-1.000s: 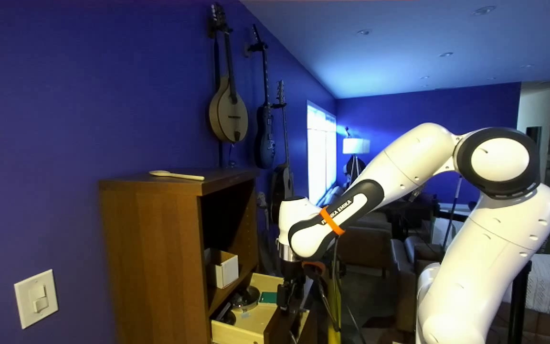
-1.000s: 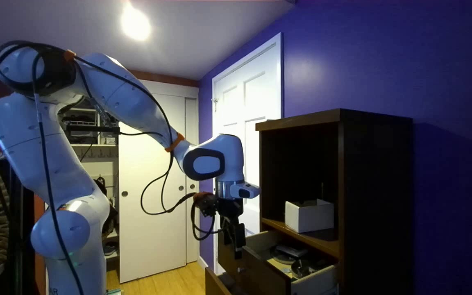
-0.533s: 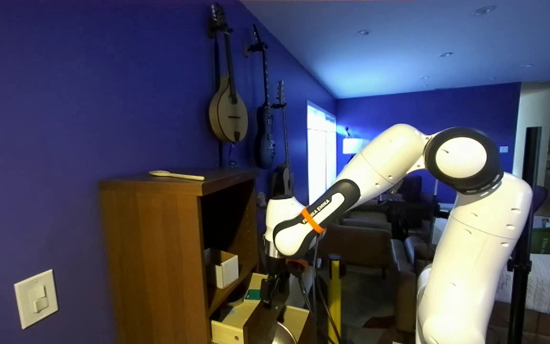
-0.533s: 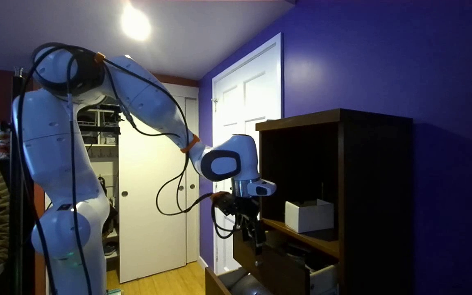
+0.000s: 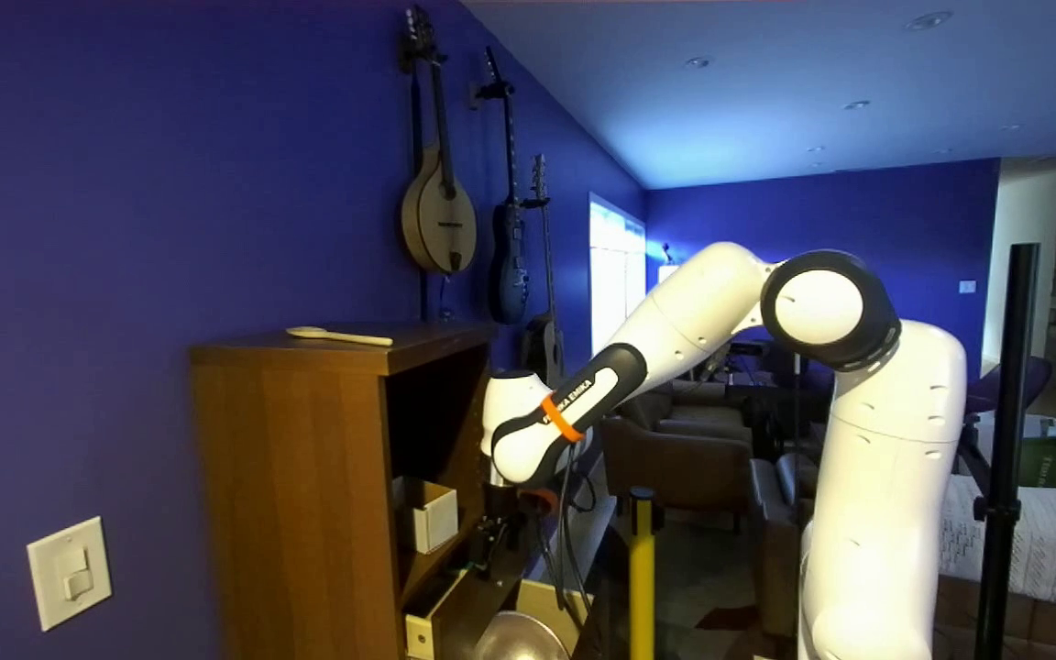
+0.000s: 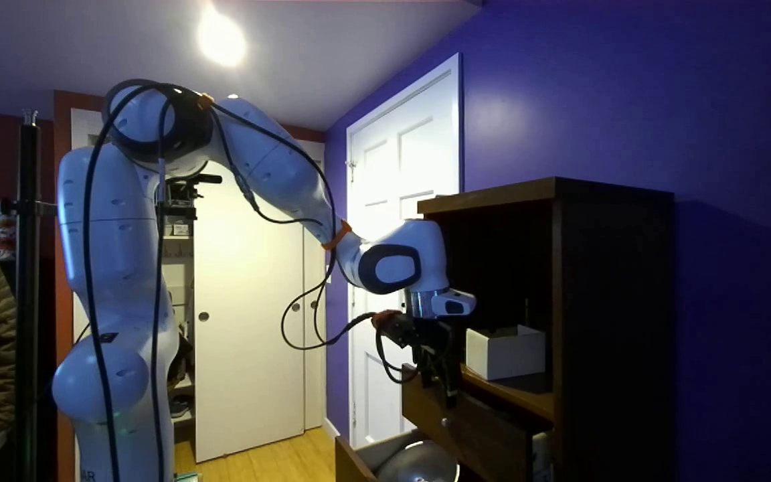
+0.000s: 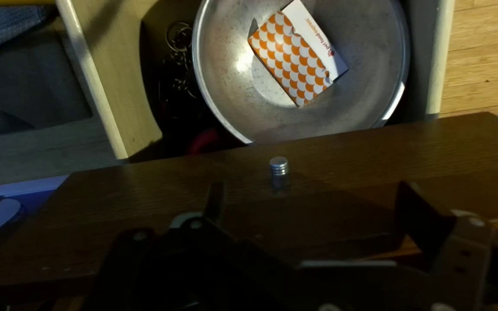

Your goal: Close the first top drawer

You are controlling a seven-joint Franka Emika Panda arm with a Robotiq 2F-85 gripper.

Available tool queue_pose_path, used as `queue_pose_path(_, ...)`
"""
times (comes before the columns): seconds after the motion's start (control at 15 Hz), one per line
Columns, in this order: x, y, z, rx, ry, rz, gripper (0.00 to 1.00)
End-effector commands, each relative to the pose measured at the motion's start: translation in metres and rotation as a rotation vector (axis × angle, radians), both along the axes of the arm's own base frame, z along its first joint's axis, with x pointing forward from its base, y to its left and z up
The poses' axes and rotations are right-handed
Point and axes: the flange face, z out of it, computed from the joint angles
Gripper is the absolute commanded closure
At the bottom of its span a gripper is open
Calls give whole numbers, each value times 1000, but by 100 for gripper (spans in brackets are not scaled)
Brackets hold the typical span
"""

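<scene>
My pincer (image 7: 311, 203) is spread apart, holding nothing, at the front of the top drawer (image 6: 482, 432); I can't tell whether it touches. I judge the job mostly done: only a short stretch of pale side wall (image 5: 419, 634) shows behind that front, so a last push inward remains. The drawer's face is flat, dark, fine-grained wood, its ribbed metal knob (image 7: 279, 172) near my fingertips. Below my pincer the lower drawer (image 7: 115, 65) juts out, pale-walled, bearing a round, scuffed metal bowl (image 7: 370, 86) with a carton (image 7: 290, 60) in it, patterned in orange scallops. Beyond my pincer, deeper in the brown cabinet (image 6: 613, 321), a white box (image 6: 506, 355) sits on the shelf (image 6: 512, 395).
</scene>
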Motion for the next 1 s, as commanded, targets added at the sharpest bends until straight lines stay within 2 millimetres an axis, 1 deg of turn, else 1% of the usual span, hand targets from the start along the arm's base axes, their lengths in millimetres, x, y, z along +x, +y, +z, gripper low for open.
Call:
queue_pose_path(0.0,26,1,-6,20,-22,-17,0)
queue_pose_path(0.27,46,1,-5,14,-88,-38,0)
queue_pose_path(0.4,47,2,0,13,-92,-47,0)
queue_pose_path(0.47,38,4,6,20,-59,-59,0)
queue_pose_path(0.53,21,10,11,40,9,-61,0)
queue_pose_path(0.6,-3,17,17,67,64,-46,0)
queue_pose_path(0.67,-22,24,19,109,130,-23,0)
queue_pose_path(0.73,-41,31,22,163,160,21,0)
queue_pose_path(0.8,-56,39,26,201,197,58,0)
queue_pose_path(0.93,-87,57,39,280,193,151,0)
